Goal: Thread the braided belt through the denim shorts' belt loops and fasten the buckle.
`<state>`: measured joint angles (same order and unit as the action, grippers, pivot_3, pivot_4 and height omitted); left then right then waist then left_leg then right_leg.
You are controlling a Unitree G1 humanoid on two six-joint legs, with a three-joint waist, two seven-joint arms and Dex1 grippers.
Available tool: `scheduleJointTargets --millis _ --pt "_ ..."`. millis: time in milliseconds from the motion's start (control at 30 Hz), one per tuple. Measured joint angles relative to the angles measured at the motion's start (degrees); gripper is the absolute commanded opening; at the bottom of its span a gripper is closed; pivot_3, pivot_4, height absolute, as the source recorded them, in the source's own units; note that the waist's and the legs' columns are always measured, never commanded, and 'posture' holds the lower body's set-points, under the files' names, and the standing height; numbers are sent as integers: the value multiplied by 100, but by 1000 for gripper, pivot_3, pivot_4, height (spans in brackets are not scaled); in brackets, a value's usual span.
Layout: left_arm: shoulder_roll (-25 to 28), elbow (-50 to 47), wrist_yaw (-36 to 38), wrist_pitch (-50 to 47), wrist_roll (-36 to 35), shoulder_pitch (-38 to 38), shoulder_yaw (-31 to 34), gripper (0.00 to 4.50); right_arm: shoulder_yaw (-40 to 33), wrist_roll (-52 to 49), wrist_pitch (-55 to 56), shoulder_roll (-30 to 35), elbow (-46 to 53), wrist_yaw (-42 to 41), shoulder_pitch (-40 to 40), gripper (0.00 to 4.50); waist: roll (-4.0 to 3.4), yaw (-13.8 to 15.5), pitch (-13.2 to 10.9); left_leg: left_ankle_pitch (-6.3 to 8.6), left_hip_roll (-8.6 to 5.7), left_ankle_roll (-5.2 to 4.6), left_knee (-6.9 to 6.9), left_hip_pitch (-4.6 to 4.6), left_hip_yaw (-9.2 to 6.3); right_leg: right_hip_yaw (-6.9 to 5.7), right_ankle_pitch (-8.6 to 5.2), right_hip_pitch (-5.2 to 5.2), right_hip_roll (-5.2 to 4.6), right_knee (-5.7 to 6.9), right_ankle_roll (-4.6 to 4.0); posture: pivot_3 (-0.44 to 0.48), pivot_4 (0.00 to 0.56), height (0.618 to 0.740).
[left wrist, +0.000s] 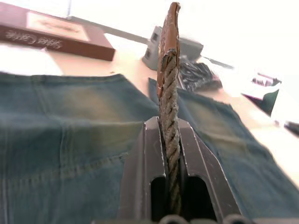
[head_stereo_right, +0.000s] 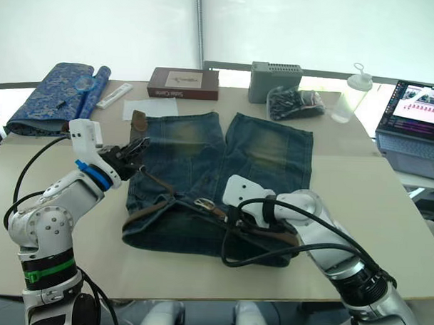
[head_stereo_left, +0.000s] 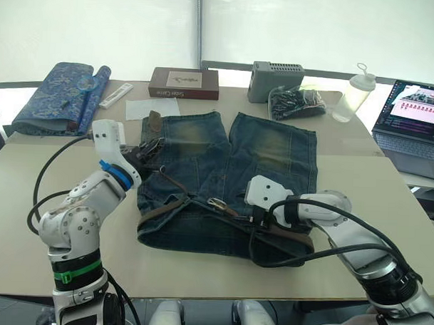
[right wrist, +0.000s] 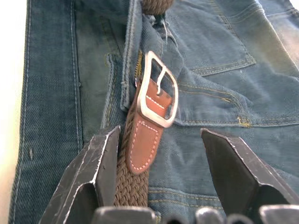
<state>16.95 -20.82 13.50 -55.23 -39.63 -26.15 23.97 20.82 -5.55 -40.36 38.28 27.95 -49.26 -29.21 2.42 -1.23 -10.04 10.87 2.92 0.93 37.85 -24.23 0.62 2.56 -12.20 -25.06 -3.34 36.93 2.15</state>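
Braided belt [head_stereo_right: 153, 206] tip sits pinched in the left hand [left wrist: 169, 154], ready to poke through; right hand [right wrist: 161, 154] waits wide around the buckle [right wrist: 157, 89].

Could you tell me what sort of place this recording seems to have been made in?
Probably an office or lab: a plain table before blinds-covered windows, with an open laptop, a grey box and a book.

Denim shorts [head_stereo_right: 224, 173] lay flat on table [head_stereo_right: 386, 232]. Left gripper [head_stereo_right: 134, 149] pinched braided belt [head_stereo_right: 153, 203] tip; right gripper [head_stereo_right: 233, 221] rested beside buckle [head_stereo_right: 204, 203].
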Motion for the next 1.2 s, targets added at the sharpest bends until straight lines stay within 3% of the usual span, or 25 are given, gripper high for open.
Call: scheduleJointTargets --millis 367,633,1100,1200 --pt "447 -555 161 -33 -12 530 -879 0 335 426 -217 -50 -128 212 -86 3052 4 43 -1 -3 -3 5 0 -4 1 0 -4 1 -3 -12 -15 0 150 718" --pt "509 -557 172 19 6 537 -1044 0 403 337 -360 137 230 -46 103 3052 4 38 -1 -3 -3 5 0 -4 0 0 -4 1 -2 -13 -14 0 150 718" --pt "544 -523 181 22 1 442 -1047 0 794 764 -235 176 -2 -7 121 3052 5 40 -2 -3 -3 5 0 -4 0 0 -6 1 -3 -15 -20 0 150 718" --pt "571 -526 183 22 5 444 -1066 0 849 852 -255 92 -47 48 121 2244 5 39 -2 -3 -3 5 0 -3 0 0 -7 1 -2 -15 -23 0 150 718"
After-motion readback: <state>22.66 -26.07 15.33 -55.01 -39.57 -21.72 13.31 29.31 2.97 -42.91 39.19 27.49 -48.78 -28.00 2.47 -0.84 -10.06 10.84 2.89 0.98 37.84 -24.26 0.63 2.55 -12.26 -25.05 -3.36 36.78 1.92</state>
